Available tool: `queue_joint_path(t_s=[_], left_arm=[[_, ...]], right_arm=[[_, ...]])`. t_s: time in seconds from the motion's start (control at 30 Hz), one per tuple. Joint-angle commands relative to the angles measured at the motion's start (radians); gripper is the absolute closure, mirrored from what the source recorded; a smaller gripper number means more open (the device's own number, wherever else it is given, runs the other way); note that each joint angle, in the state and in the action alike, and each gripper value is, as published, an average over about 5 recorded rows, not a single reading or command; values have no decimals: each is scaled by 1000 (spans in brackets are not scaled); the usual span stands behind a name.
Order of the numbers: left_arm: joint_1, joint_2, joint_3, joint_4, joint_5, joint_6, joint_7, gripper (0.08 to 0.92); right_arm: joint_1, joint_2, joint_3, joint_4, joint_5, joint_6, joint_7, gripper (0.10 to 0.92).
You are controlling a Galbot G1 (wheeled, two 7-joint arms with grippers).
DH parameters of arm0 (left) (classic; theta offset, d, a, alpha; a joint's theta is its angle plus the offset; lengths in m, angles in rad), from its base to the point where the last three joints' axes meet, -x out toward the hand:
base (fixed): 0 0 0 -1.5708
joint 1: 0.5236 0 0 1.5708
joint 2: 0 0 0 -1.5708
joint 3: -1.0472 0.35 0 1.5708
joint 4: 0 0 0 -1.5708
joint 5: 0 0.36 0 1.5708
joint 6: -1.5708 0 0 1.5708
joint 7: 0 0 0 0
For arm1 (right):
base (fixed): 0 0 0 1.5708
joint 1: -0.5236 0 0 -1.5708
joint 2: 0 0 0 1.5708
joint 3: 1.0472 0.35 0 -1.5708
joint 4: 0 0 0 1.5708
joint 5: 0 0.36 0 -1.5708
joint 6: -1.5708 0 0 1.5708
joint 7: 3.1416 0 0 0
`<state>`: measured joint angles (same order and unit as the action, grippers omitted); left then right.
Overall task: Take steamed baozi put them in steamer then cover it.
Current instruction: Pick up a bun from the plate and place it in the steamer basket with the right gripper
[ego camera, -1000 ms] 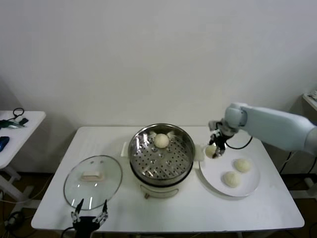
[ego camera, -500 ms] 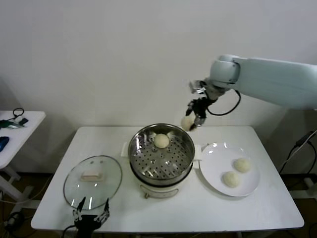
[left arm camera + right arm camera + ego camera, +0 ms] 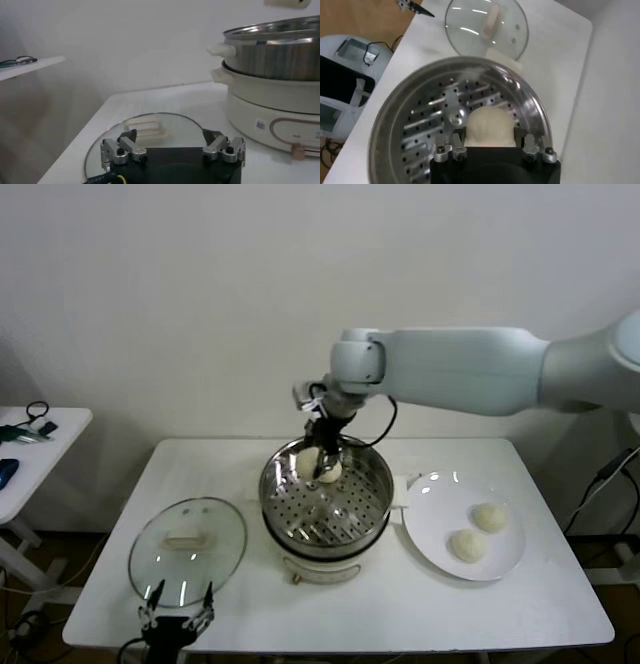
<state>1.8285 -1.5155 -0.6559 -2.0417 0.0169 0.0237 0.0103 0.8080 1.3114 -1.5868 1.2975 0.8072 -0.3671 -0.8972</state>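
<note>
On plate point(image 3: 432, 524), two baozi point(image 3: 478, 531), steamer point(image 3: 326, 506) one

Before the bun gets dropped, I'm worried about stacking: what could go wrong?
The right gripper holds a bun over the steamer's far side, where another bun seems to sit already, so it may land on top or squash it. Released near the rim, it could roll out.

I see a shiny perforated stainless-steel steamer point(image 3: 326, 496) on a glossy white plastic base, smooth matt dough baozi point(image 3: 490, 126), a clear glass cover point(image 3: 188, 550), and a smooth matt white table point(image 3: 400, 604).
</note>
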Motion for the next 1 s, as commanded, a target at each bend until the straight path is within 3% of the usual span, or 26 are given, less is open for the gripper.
queue_joint_path(t_s=[0.03,0.67,0.9,1.0], left_arm=[[0,-2,-1,-4,0,-1,0,177],[-6,-3,0,1,-2,-1,-1,177],[-7,-3,3,0,1,-1,-1,177],[-6,-3,5,1,5,-2,-2,177]], right_arm=[[-130,127,5,-64,-40,-33,48,389],[-201,159,7,-171,-133,-27,58,385],[-103,81,24,-97,-126,10,27,236],[-11,-1,7,-26,-96,32,-5,208]])
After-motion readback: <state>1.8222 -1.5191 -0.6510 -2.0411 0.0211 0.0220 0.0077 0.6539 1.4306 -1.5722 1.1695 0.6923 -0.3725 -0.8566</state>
